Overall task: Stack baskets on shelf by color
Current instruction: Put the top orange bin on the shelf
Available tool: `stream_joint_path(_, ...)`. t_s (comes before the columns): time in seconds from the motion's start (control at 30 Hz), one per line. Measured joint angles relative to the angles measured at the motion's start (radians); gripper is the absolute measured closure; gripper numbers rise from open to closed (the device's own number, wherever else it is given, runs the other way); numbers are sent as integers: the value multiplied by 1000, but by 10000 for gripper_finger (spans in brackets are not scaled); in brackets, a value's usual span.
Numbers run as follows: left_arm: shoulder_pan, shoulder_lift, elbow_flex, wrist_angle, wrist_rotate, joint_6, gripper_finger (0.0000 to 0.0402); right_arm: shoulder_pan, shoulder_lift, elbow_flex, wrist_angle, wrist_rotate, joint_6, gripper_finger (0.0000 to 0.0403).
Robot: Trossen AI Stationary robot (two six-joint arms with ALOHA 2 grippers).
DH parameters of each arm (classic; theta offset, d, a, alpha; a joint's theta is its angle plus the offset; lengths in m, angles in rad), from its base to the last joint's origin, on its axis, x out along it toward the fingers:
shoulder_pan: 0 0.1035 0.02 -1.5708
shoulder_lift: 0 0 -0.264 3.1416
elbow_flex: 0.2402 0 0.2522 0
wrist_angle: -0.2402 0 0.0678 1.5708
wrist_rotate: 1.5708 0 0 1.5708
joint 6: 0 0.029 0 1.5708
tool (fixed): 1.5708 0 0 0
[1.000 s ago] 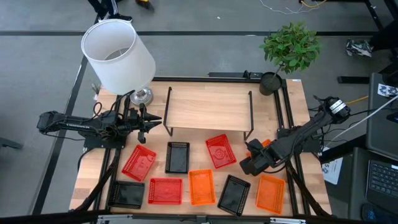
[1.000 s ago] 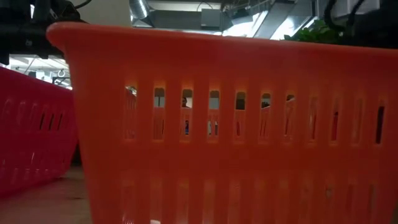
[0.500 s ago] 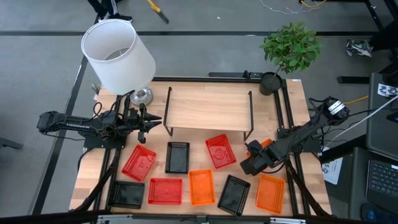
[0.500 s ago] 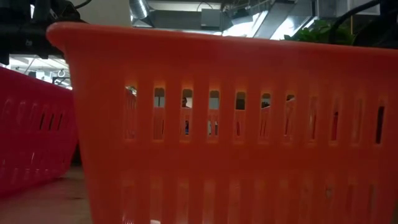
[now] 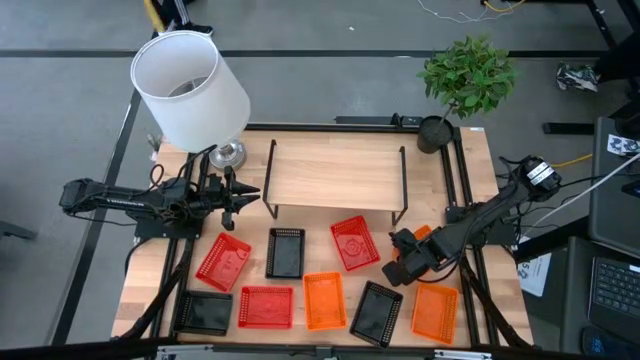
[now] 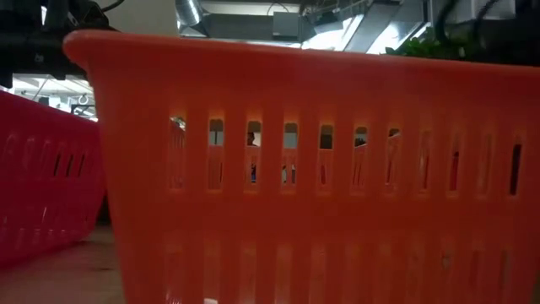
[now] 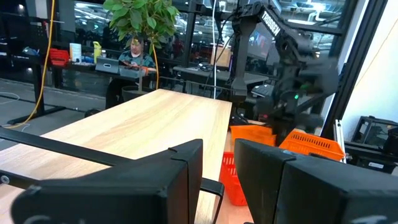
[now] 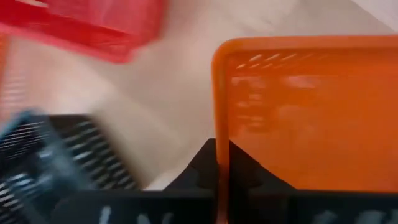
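Orange basket (image 8: 305, 112) wall sits pinched between the right gripper's (image 5: 400, 272) fingers in the right wrist view, the rim edge running straight down into the closed jaws; a second ago those jaws stood wide, so the clamp is new. In the high view the right gripper has shifted a little toward the front of the table and toward the black basket (image 5: 376, 312) since the earlier frame, and the orange basket it holds, mostly hidden under the arm at the right edge, shows only as a sliver by the wrist. Another orange basket (image 5: 434, 311) lies just in front of it, and a third orange one (image 5: 324, 300) sits in the front row between a red basket (image 5: 266, 307) and the black one. Two more red baskets (image 5: 223, 261) (image 5: 354, 243) and a black one (image 5: 285, 252) lie in front of the shelf (image 5: 335, 175), which stands bare near the back; a last black basket (image 5: 205, 312) is at the front left corner. None of these has moved. Left gripper (image 5: 243, 196) hangs unchanged beside the shelf's left end, below the white lamp (image 5: 188, 88), its fingers (image 7: 186, 168) set slightly apart on nothing. A potted plant (image 5: 465, 78) stands at the back right corner. Low view is filled by an orange basket wall (image 6: 321, 169) with a red one (image 6: 42, 177) beside it, same as before.
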Motion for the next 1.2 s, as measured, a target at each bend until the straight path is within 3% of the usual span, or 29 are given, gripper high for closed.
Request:
stream_joint_path(0.27,0,0,0,0,0,0,317,16,0,309,-194,0,-39,401)
stream_joint_path(0.43,0,0,0,0,0,0,317,37,0,503,-212,3,-136,402)
stream_joint_path(0.57,0,0,0,0,0,0,317,41,0,629,-215,70,-301,402)
stream_joint_path(0.7,0,0,0,0,0,0,317,15,-1,718,-239,206,-592,402)
stream_joint_path(0.8,0,0,0,0,0,0,317,-28,-1,755,-289,313,-802,402)
stream_joint_path(0.9,0,0,0,0,0,0,317,-99,-2,763,-333,356,-967,403)
stream_joint_path(1.03,0,0,0,0,0,0,317,-235,13,763,-443,352,-1092,403)
stream_joint_path(1.2,0,0,0,0,0,0,317,-385,45,762,-558,239,-1260,403)
